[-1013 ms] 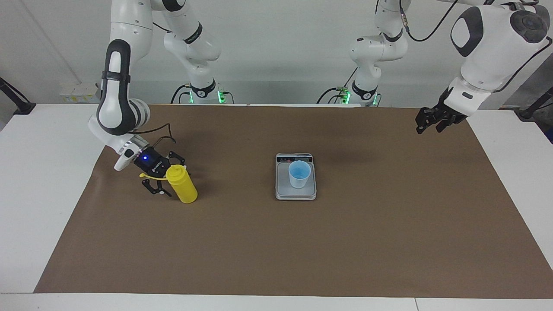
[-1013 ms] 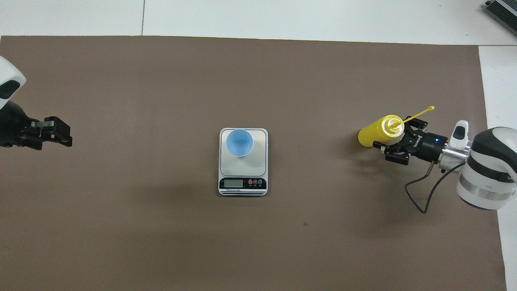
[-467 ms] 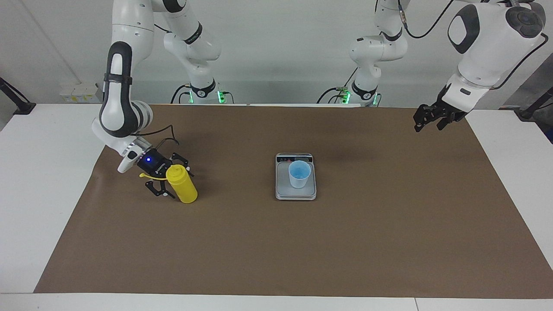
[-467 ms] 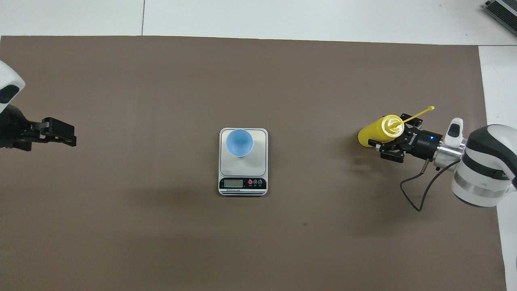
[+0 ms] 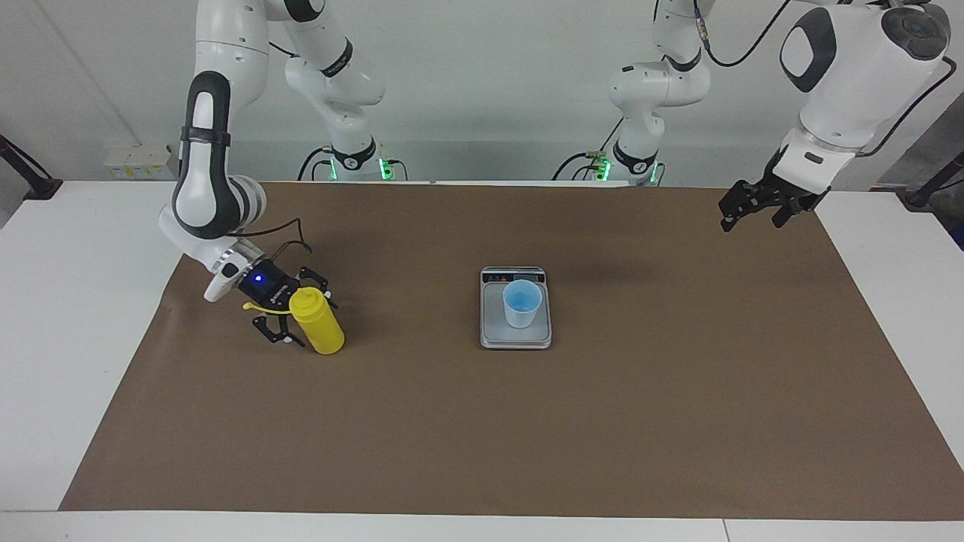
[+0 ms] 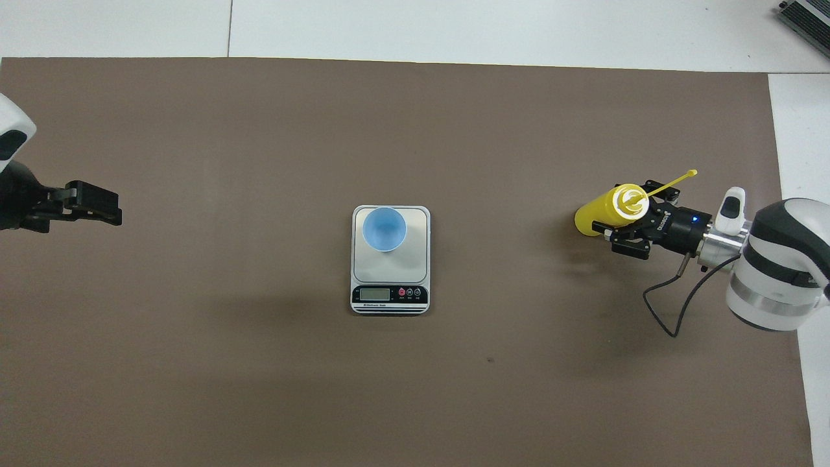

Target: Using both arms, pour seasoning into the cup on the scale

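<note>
Grippers, two, both spread: right gripper [image 5: 295, 312] straddles one bottle [image 5: 318, 324]; left gripper [image 5: 745, 208] empty; one cup [image 5: 522, 302], one scale [image 5: 515, 335].

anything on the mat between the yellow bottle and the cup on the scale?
Nothing visible. Only bare brown mat lies between the yellow plastic squeeze bottle and the light blue plastic cup on the flat silver-grey scale.

Open brown mat [image 5: 482, 421] is lying on every side of the scale [image 5: 515, 331], with the blue cup [image 5: 521, 302] standing upright on it as the one obstacle mid-table. Toward the right arm's end, the yellow bottle [image 5: 318, 322] and the right gripper [image 5: 294, 312] flanking it are blocking passage. The left gripper [image 5: 742, 208] is hanging above the mat's edge at the left arm's end, well apart from the scale.
</note>
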